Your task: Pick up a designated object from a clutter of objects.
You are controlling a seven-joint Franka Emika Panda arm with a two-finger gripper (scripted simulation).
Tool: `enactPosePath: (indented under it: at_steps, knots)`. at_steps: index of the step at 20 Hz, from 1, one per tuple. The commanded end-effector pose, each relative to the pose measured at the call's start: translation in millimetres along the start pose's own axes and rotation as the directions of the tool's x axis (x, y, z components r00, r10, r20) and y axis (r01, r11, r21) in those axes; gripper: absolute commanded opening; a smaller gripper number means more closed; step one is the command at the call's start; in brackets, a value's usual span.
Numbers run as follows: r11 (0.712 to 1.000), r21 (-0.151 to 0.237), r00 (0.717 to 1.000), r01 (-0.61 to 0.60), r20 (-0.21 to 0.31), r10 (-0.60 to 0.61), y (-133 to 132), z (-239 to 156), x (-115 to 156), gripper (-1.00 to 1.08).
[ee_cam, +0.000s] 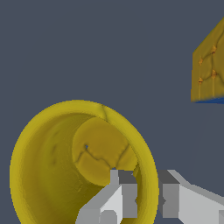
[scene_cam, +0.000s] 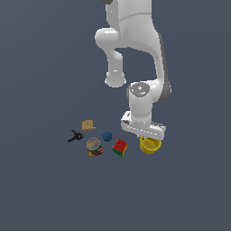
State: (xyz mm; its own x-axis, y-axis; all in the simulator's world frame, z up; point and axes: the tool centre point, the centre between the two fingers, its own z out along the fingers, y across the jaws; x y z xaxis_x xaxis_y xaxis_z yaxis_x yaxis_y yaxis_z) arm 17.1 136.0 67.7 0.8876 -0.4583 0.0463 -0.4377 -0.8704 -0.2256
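Exterior view, read from left to right. You see the clutter lying on a plain grey floor (scene_cam: 45, 189), low in the centre of the frame. At the far left of the group lies the black-and-red clamp (scene_cam: 75, 136). Just right of it and a little higher sits the tan block (scene_cam: 88, 125); below that block stands the multicoloured domed toy (scene_cam: 94, 146). The blue ball (scene_cam: 107, 136) comes next, near the toy but apart from it. The red-green cube (scene_cam: 119, 147) rests to the lower right of the ball. At the right end of the group you find the yellow cup (scene_cam: 150, 145), directly beneath the white arm (scene_cam: 135, 40), whose hand comes down over the cup's rim.

Wrist view. You look into the open mouth of the yellow cup (ee_cam: 57, 175), which fills the lower left of the frame. The gripper (ee_cam: 146, 199) stands apart, not clamped: one finger (ee_cam: 122, 197) sits inside the cup and the other outside, with the rim wall in the gap between them. You cannot tell whether either finger touches the wall. A yellowish box-shaped face (ee_cam: 210, 70) shows at the upper right edge.
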Motion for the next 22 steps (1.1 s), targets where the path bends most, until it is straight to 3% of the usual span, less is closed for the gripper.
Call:
enactPosePath:
  at_steps: [1,11,22]
  knots:
    - [1.000,0.000,1.000,0.000,0.000,0.000,1,-1,0,-1.00]
    - [1.000,0.000,1.000,0.000,0.000,0.000,22,-35,13,-1.00]
    - [1.000,0.001,1.000,0.000,0.000,0.000,80,-128,46,-1.00]
